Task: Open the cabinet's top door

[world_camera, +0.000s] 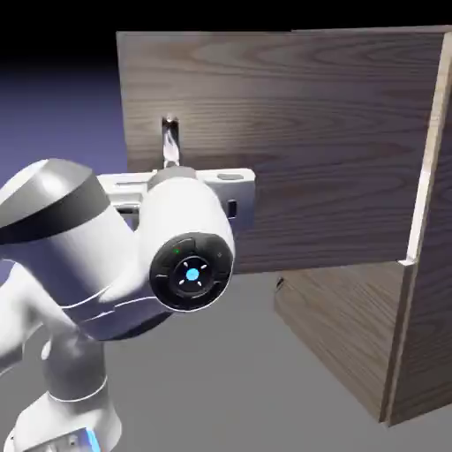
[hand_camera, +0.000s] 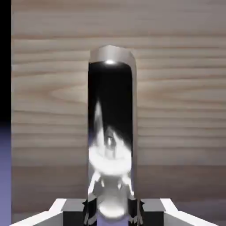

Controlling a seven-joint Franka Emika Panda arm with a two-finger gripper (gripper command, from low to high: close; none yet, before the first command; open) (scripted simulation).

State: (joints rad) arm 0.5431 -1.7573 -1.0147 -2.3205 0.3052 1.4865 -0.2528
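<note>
The wood-grain cabinet (world_camera: 431, 291) stands at the exterior view's right. Its top door (world_camera: 300, 150) is swung well out from the cabinet front, with its broad face toward the camera. A vertical silver handle (world_camera: 169, 137) sits near the door's left edge. My gripper (world_camera: 170, 166) is at that handle's lower part, mostly hidden behind my white wrist. In the hand view the handle (hand_camera: 111, 110) fills the middle, shiny and upright against the door's wood (hand_camera: 176, 110). The gripper (hand_camera: 112, 211) is shut on the handle, with grey fingertips (hand_camera: 73, 212) on either side at the bottom edge.
The lower door (world_camera: 344, 331) sits flush in the cabinet front below the swung top door. My white arm (world_camera: 79, 256) fills the lower left of the exterior view. A grey table surface (world_camera: 229, 380) lies between arm and cabinet.
</note>
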